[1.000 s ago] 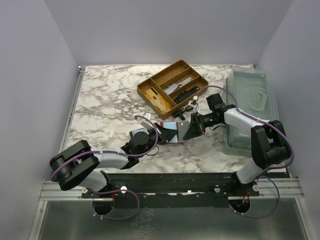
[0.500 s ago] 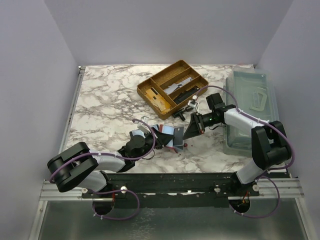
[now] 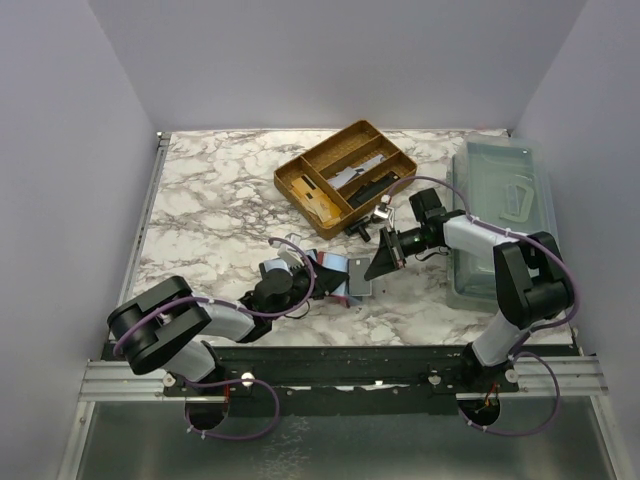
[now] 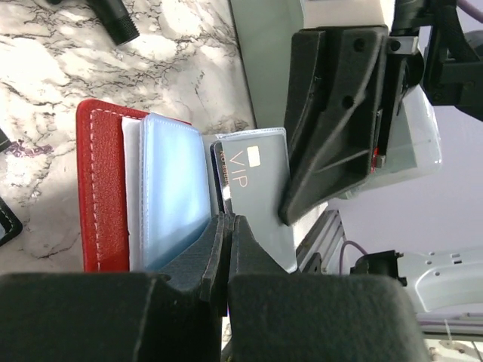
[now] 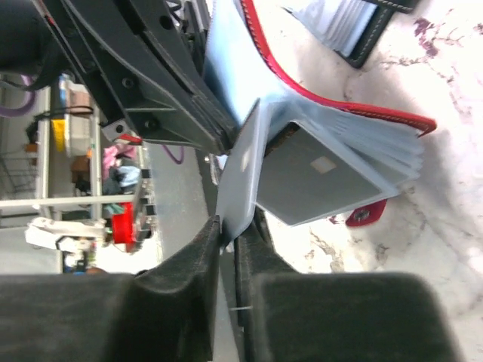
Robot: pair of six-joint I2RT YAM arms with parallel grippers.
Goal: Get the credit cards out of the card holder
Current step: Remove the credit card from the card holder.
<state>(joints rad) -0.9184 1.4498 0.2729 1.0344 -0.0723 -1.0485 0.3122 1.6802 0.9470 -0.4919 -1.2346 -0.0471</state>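
The letters "VIP" stand in gold-toned capitals on a grey credit card (image 4: 260, 204) jutting from the clear sleeves of a red card holder (image 4: 102, 188), as seen from the left wrist. No other writing, brand or number is legible in any view.

I see red stitched leather-look card holder (image 4: 102, 188) w/ glossy clear plastic sleeves (image 4: 173, 188), smooth semi-gloss grey-blue card (image 5: 241, 170), polished marble-look tbl (image 4: 173, 68).

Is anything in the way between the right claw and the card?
Nothing visible. The right gripper pinches the edge of a pale card sticking out of the red card holder, which the left gripper clamps.
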